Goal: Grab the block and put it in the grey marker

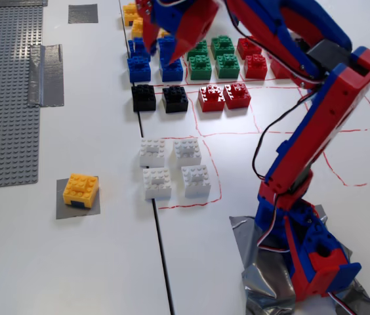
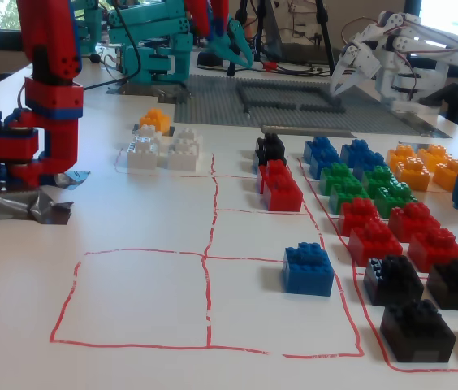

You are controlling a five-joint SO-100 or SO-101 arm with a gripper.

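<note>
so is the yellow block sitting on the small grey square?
Yes, in a fixed view the yellow block rests on the small grey square, clear of the fingers.

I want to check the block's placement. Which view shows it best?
A fixed view from above: the block sits squarely on the grey marker, unobstructed. In the other fixed view, the block is small and distant behind white bricks; the marker is hidden.

white bricks [image 1: 152,152] 4 | green bricks [image 1: 227,64] 4 | blue bricks [image 2: 308,268] 5, one alone far from the white bricks | red bricks [image 1: 211,97] 6 | black bricks [image 1: 143,97] 2 next to the white bricks, at least 4 farther off | orange bricks [image 1: 81,188] at least 3 | grey tape squares [image 1: 60,209] 2 | tape strip [image 1: 52,75] 1
</note>
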